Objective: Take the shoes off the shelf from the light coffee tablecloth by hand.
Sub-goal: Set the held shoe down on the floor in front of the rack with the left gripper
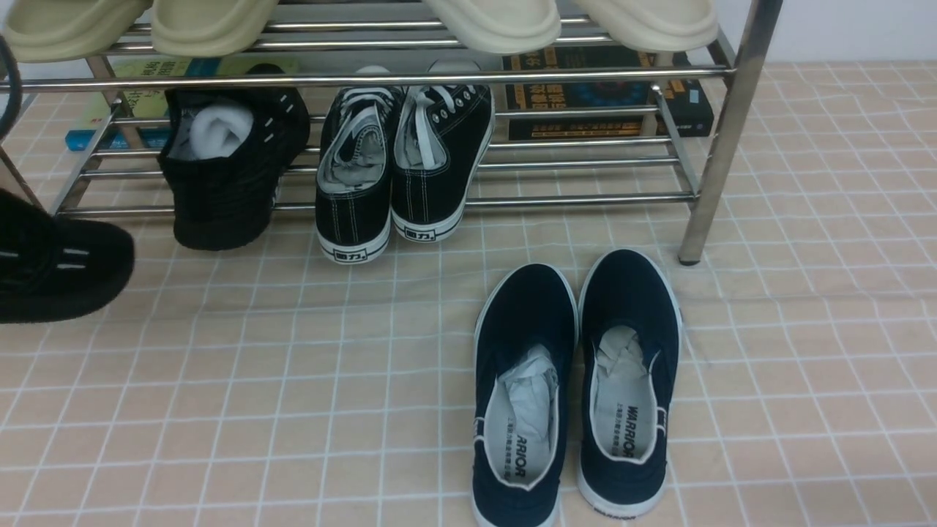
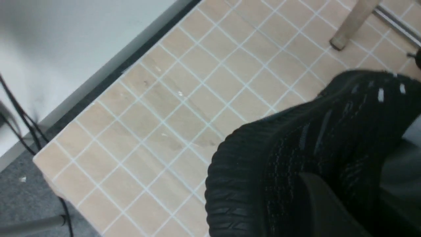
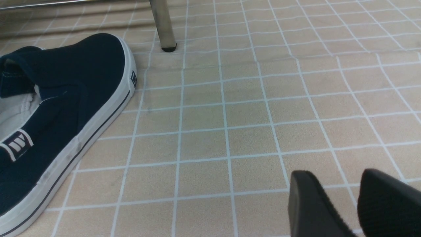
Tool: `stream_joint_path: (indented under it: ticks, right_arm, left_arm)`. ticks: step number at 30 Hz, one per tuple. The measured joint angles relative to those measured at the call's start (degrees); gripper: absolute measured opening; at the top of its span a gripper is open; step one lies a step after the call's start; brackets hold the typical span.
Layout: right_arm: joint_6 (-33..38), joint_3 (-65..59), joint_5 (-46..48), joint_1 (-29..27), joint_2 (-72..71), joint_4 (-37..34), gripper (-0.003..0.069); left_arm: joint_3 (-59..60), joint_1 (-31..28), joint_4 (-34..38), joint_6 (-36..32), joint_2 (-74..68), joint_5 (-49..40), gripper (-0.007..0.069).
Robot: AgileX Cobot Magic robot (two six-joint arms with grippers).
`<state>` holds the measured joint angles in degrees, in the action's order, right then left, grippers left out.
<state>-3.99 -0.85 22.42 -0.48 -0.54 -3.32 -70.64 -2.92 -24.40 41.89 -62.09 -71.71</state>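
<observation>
A: What takes up most of the scene?

B: The worktop under its checked tablecloth [image 1: 293, 380], and on it the shelf [image 1: 725, 146], two tiers of steel bars. Cream slippers [image 1: 212, 25] sit on the shelf's upper tier, and books [image 1: 607, 95] lie under the shelf. Black canvas lace-ups [image 1: 432, 176] stand midway along its lower tier, and navy slip-ons [image 1: 629, 300] sit on the cloth before the shelf's right leg.

A: And the black knit pair the robot wants?

B: Split. The racked sneaker [image 1: 227, 190] lies at the left end of the shelf's lower tier. Its long axis crosses the bars, toe to the rear, heel hanging over the front bar toward the robot. The carried sneaker [image 1: 66, 271] is off the shelf, just in front of its left end, held sideways along the shelf's front.

A: Who has it?

B: The left tool [image 2: 324, 194]. One dark finger lies against the shoe, so it looks clamped narrow on that sneaker. The sole is clear of the cloth.

A: The next reach?

B: Probably the left arm's, being nearer the shelf's left end. The lace-ups stand just beside the racked sneaker, and the upper tier's front bar hangs above it, so a low pull from the front seems wise. The right tool [image 3: 343, 181] hovers in front of the shelf's right leg, beyond the slip-ons, jaws slightly apart, empty.
</observation>
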Motion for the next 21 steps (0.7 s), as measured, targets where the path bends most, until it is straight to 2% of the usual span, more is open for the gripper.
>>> stream_joint_path:
  ticks: [5,8,15,21]
  right_arm:
    - [0.0,0.0,0.0,0.0,0.0,0.0,0.0239]
    - [0.0,0.0,0.0,0.0,0.0,0.0,0.0239]
    - [0.0,0.0,0.0,0.0,0.0,0.0,0.0239]
    - [0.0,0.0,0.0,0.0,0.0,0.0,0.0239]
  left_arm:
    - [7.8,0.0,0.1,7.1,3.0,0.0,0.0087]
    - [13.5,0.0,0.2,13.6,3.7,0.3,0.0087]
    - [18.7,0.0,0.2,31.8,3.6,10.4,0.0087]
    - [18.7,0.0,0.6,37.4,3.6,16.3,0.0087]
